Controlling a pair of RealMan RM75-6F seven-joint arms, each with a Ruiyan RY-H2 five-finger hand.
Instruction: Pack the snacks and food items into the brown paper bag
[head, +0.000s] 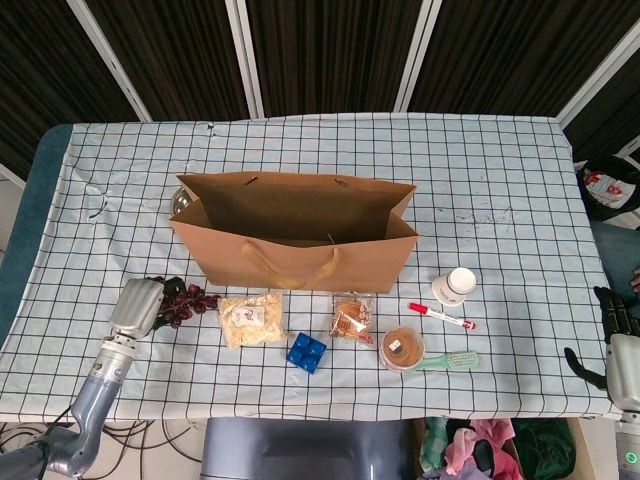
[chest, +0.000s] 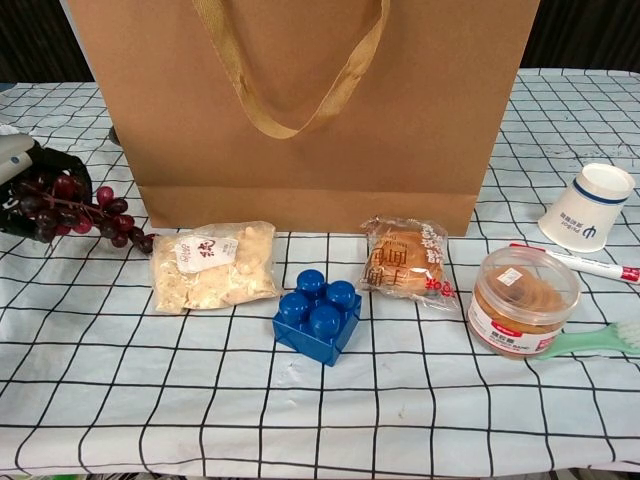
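The brown paper bag (head: 295, 228) stands open at the table's middle, filling the top of the chest view (chest: 300, 100). My left hand (head: 138, 303) grips a bunch of dark red grapes (head: 183, 301) at the left, just above the cloth (chest: 75, 205); only its edge (chest: 15, 165) shows in the chest view. In front of the bag lie a bag of pale chips (head: 251, 317) (chest: 215, 265), a wrapped bun (head: 351, 318) (chest: 405, 260) and a clear tub of snacks (head: 402, 348) (chest: 522, 300). My right hand (head: 615, 335) hangs off the table's right edge, fingers apart, holding nothing.
A blue toy brick (head: 306, 352) (chest: 318, 315) lies between chips and bun. A white paper cup (head: 456, 285) (chest: 590, 207), a red-capped marker (head: 441, 316) and a green brush (head: 450, 360) lie at the right. A metal bowl (head: 181, 201) sits behind the bag's left end.
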